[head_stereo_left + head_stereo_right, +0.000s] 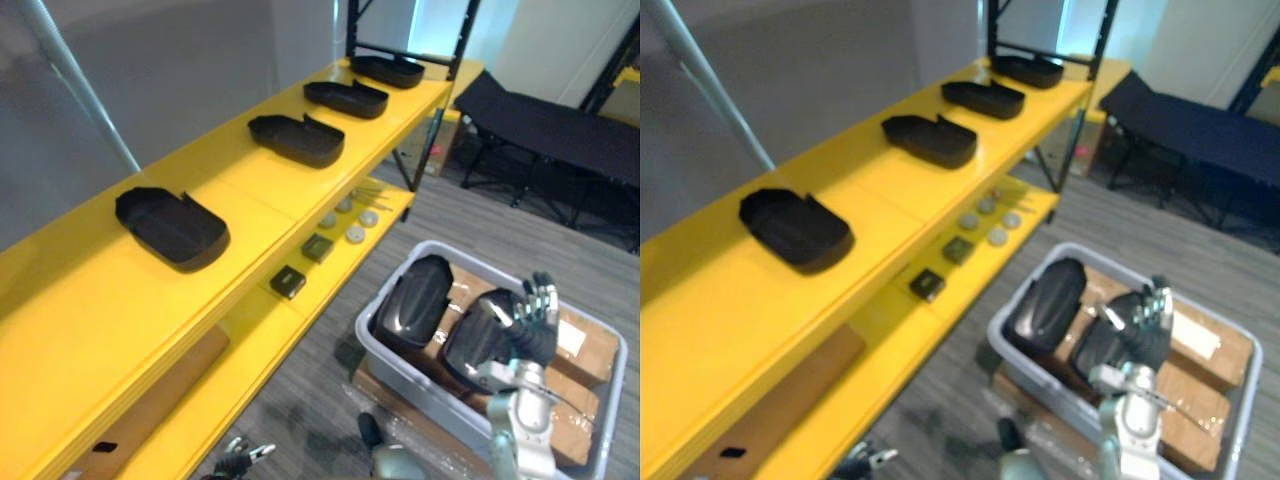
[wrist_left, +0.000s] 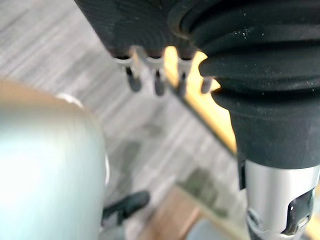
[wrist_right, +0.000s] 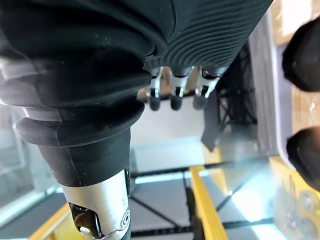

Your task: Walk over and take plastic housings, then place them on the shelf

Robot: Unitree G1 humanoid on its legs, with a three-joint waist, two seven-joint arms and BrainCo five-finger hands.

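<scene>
Shelf: long yellow metal shelf (image 1: 90, 290) on my left. Its top board carries four open black plastic housings in a row, well apart: nearest housing (image 1: 172, 228), second housing (image 1: 297, 139), third housing (image 1: 346, 98), farthest housing (image 1: 387, 70).
Bin: pale grey plastic bin (image 1: 432, 246) on the floor beside the shelf. Two glossy black domed housings lie side by side in it on brown cardboard (image 1: 585, 360): left bin housing (image 1: 412, 300), right bin housing (image 1: 480, 340).
Writing: white label (image 1: 570, 338) on the cardboard, print too small to read.
Right hand: my right hand (image 1: 535, 330) is raised at the right bin housing, fingers straight and apart, gripping nothing. I cannot tell whether it touches.
Left hand: my left hand (image 1: 240, 460) is low beside the shelf's lower board, fingers loose and spread.
Wrist views: the left one shows my fingers (image 2: 159, 82) over striped grey floor with a yellow shelf edge beyond. The right one shows straight fingers (image 3: 175, 97) with the bin wall alongside.
Room: open floor (image 1: 470, 215) between the shelf end and a black folding cot (image 1: 560, 125). Bare board lies between the housings.
</scene>
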